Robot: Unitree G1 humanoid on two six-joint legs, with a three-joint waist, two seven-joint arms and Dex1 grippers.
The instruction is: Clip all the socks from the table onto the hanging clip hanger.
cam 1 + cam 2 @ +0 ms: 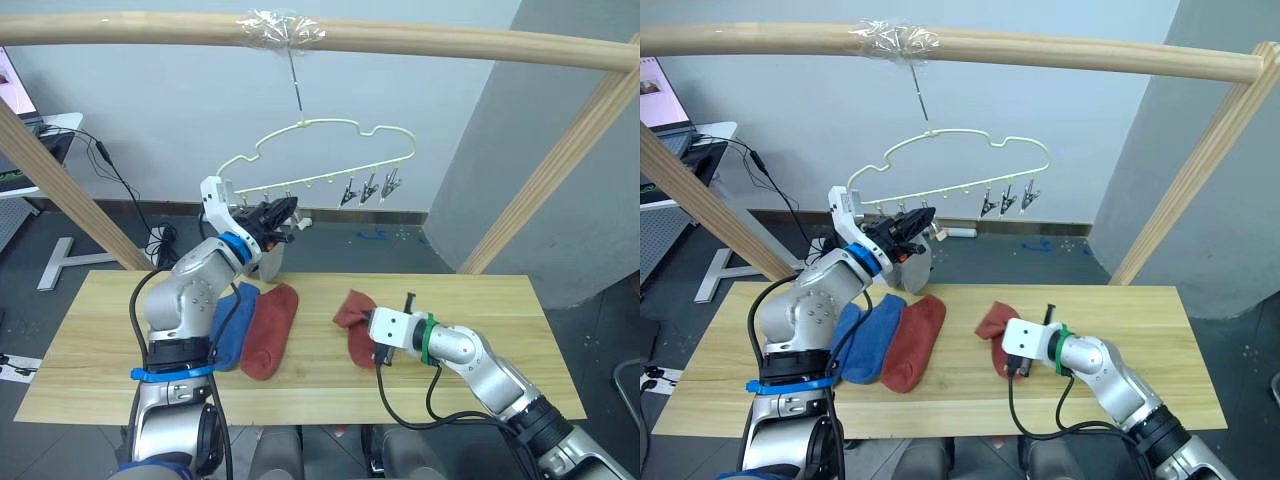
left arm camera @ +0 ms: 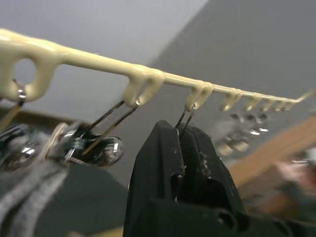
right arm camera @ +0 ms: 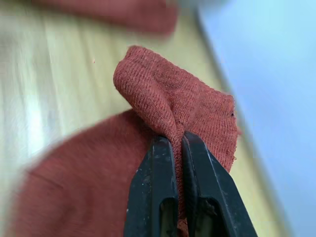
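The pale-yellow clip hanger (image 1: 335, 127) hangs by its hook from the wooden rail. My left gripper (image 1: 283, 212) is raised to its row of clips and is shut on one clip (image 2: 183, 120), squeezing its wire handles. A light grey sock (image 1: 270, 260) hangs from the neighbouring clip (image 2: 96, 145), just behind that gripper. Three free clips (image 1: 368, 188) dangle further right. On the table (image 1: 480, 320) lie two blue socks (image 1: 232, 325) and a rust-red sock (image 1: 272, 328) side by side. My right gripper (image 3: 172, 141) is low over the table's middle, shut on a fold of another rust-red sock (image 1: 352, 318).
A round wooden rail (image 1: 450, 40) spans the top, held by slanted posts at the left (image 1: 60, 180) and right (image 1: 560, 170). Behind the table at the far left stand a desk with a laptop (image 1: 15, 100) and trailing cables (image 1: 125, 185).
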